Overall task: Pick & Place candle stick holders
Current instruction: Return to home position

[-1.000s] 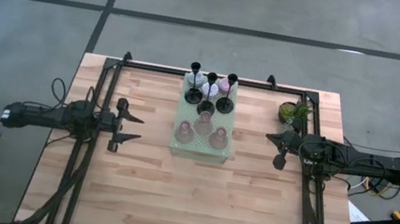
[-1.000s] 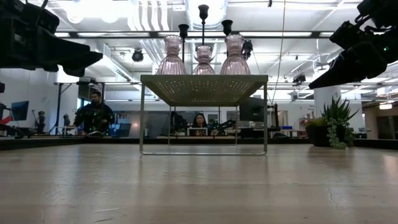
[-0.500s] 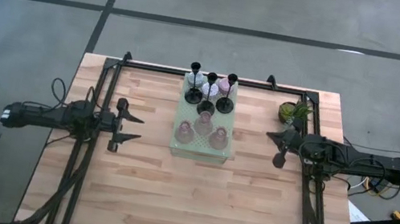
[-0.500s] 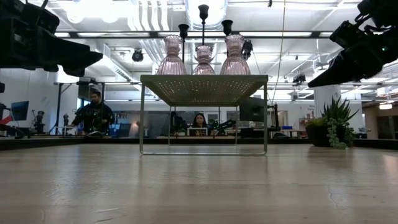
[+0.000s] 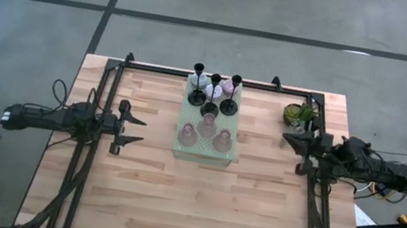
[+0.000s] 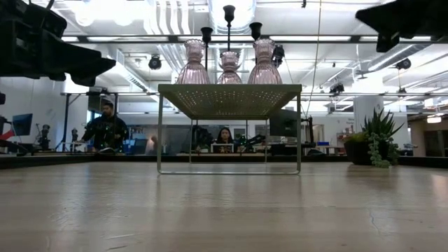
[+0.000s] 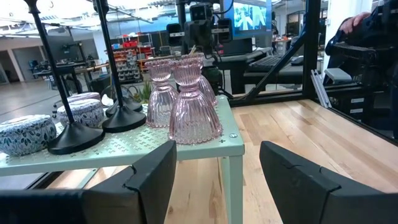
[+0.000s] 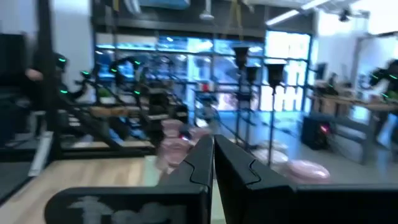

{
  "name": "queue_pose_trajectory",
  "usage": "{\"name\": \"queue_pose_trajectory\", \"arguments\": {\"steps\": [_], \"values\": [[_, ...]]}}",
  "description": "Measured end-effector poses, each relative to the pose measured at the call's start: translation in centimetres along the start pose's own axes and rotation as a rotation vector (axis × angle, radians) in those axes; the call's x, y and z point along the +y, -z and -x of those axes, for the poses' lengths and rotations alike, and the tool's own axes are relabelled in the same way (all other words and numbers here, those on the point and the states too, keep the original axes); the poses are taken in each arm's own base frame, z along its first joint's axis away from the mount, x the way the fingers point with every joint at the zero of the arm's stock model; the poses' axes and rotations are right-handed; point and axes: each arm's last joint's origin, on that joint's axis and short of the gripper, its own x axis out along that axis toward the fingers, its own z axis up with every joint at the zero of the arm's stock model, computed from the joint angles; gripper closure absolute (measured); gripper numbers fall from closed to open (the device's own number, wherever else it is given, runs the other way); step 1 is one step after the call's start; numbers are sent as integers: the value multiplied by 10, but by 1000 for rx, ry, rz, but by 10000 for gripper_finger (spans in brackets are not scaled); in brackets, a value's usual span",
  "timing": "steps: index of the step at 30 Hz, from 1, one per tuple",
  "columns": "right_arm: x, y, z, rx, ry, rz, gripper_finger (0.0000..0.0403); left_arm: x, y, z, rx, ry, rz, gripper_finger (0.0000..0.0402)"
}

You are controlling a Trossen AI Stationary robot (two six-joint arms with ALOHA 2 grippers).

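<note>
The right gripper [image 5: 291, 136] hangs near the table's right edge, beside the potted plant [image 5: 300, 113], fingers pressed together on nothing. The left gripper [image 5: 133, 130] waits spread wide, empty. Every candle stick holder [image 5: 207, 127] in view, 3 pink and 3 black among them, stands on the green shelf [image 5: 202, 155]. Placing looks done, and only parking remains.

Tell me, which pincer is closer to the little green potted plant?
Right. The right pincer hovers just beside the potted plant near the table's far right corner; the left pincer is across the table, beyond the green shelf.
</note>
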Motion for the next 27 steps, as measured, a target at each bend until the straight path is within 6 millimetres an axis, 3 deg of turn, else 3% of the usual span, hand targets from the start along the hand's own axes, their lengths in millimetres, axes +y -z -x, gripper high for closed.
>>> {"name": "queue_pose_trajectory", "arguments": {"steps": [3,14,27], "values": [[1,5,2,-9,-57,16,394,0,0,0,0,0,0,165],[6,65,-1,91,-148,4,394,0,0,0,0,0,0,165],[6,71,-1,144,-155,18,394,0,0,0,-5,-1,0,165]]}}
